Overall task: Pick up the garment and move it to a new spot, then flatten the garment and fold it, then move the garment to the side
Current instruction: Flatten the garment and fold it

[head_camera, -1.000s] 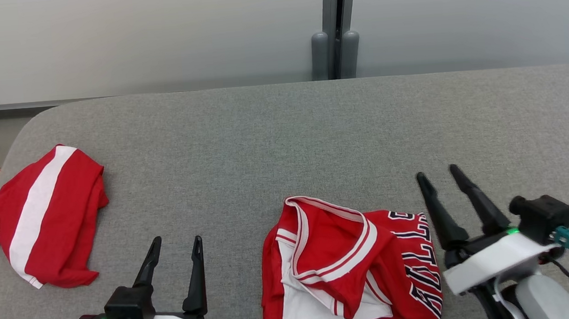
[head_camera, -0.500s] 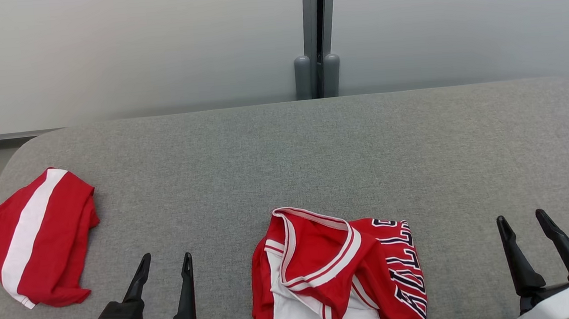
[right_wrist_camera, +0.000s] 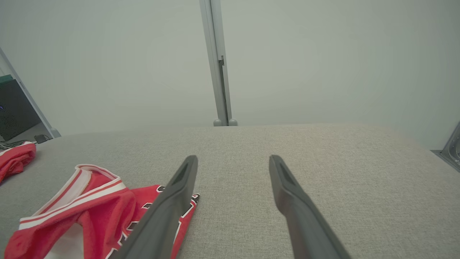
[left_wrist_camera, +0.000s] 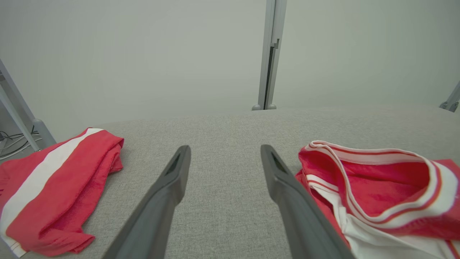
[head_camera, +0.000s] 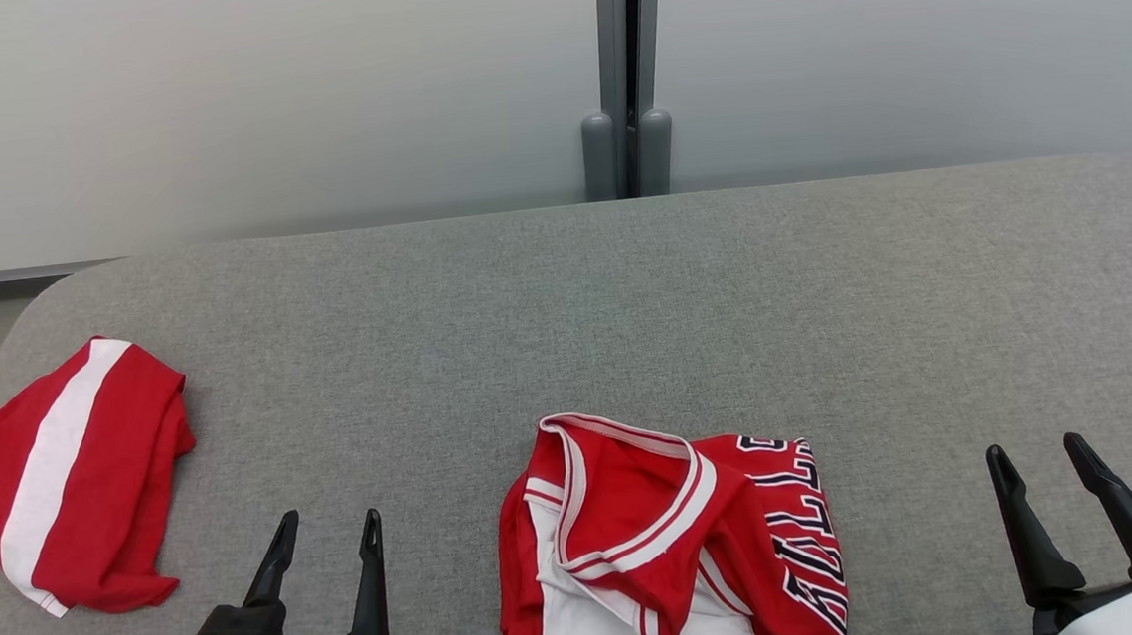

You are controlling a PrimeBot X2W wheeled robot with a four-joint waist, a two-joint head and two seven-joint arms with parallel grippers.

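**Barely begun, nothing in hand**

Nearest me, both grippers hover empty with fingers spread wide. The left gripper (head_camera: 329, 516) is just left of the red jersey (head_camera: 671, 539), and the right gripper (head_camera: 1033, 446) is well off to its right. The red jersey lies between them at the near edge of the grey pad (head_camera: 565, 308), rumpled, neither flat nor neatly folded (so I'd say nearly everything remains). Its long axis seems to run near-to-far, with the collar opening towards the far wall. Further left sits another red-and-white garment (head_camera: 69, 482).
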